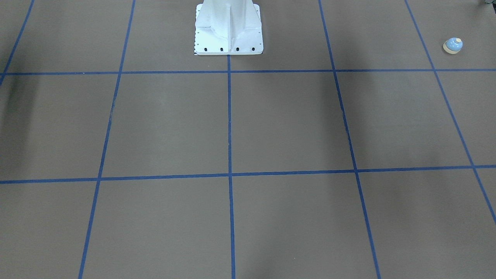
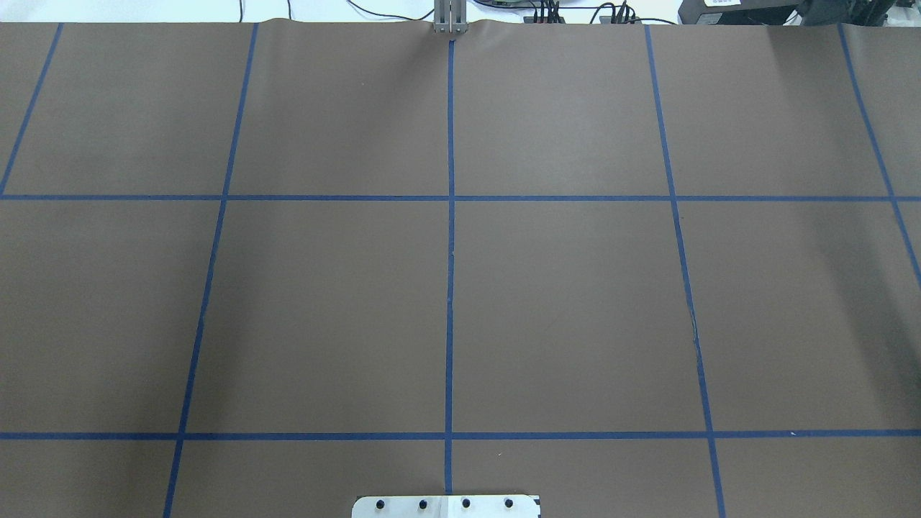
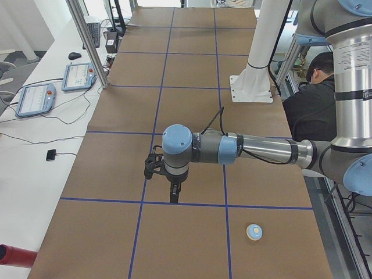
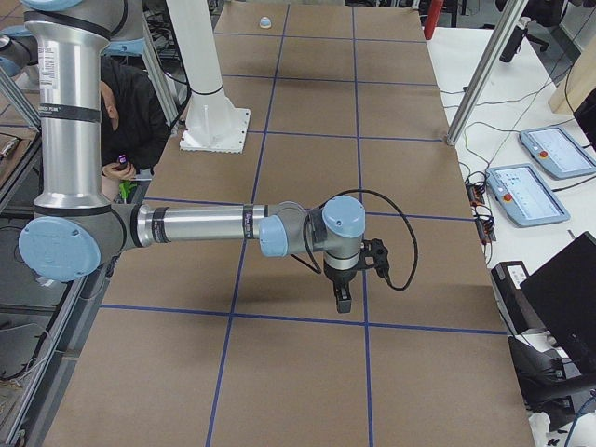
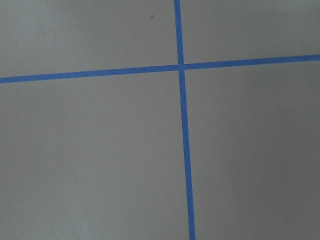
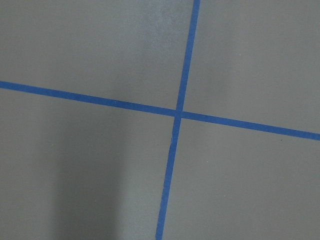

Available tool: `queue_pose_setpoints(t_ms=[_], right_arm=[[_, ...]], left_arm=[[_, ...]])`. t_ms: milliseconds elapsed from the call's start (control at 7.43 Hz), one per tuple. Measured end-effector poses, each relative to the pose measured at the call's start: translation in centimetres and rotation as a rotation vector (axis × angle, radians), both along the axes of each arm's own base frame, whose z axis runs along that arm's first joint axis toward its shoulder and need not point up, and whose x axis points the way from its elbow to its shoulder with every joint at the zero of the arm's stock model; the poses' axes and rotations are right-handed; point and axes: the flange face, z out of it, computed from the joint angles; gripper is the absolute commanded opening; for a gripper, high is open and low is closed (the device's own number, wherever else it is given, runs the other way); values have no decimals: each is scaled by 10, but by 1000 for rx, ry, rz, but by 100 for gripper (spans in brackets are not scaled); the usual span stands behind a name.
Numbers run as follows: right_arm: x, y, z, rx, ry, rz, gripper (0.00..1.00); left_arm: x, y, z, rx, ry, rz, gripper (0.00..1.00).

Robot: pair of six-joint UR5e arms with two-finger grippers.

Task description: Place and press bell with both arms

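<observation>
Exterior front-facing view puts the bell (image 1: 452, 45) at about 2 o'clock from the middle of the table (image 1: 286, 124), on the robot's left side, standing alone on the brown cover. It sits upright with its button (image 1: 458, 40) on top, so its axis is vertical. Being round, it has no long axis along the table and faces no particular way. I judge it light, rigid and smooth (a dome likely to slip from a pinch high up), best taken low across the base ring (image 1: 449, 50), clear of the button. In the exterior left view it lies at 4 o'clock from the left gripper (image 3: 174, 195), apart from it. Whether that claw or the right gripper (image 4: 343, 300) is wide or narrow, I cannot tell.
</observation>
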Motion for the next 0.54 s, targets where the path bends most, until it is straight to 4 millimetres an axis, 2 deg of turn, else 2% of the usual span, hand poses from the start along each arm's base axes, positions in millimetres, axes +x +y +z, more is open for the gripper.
queue_pose_setpoints(t_ms=[404, 538], right_arm=[[0, 0, 0, 0, 1, 0, 100], [0, 0, -1, 1, 1, 1, 100]], left_arm=[[0, 0, -5, 10, 0, -1, 100], [0, -1, -13, 26, -1, -1, 100]])
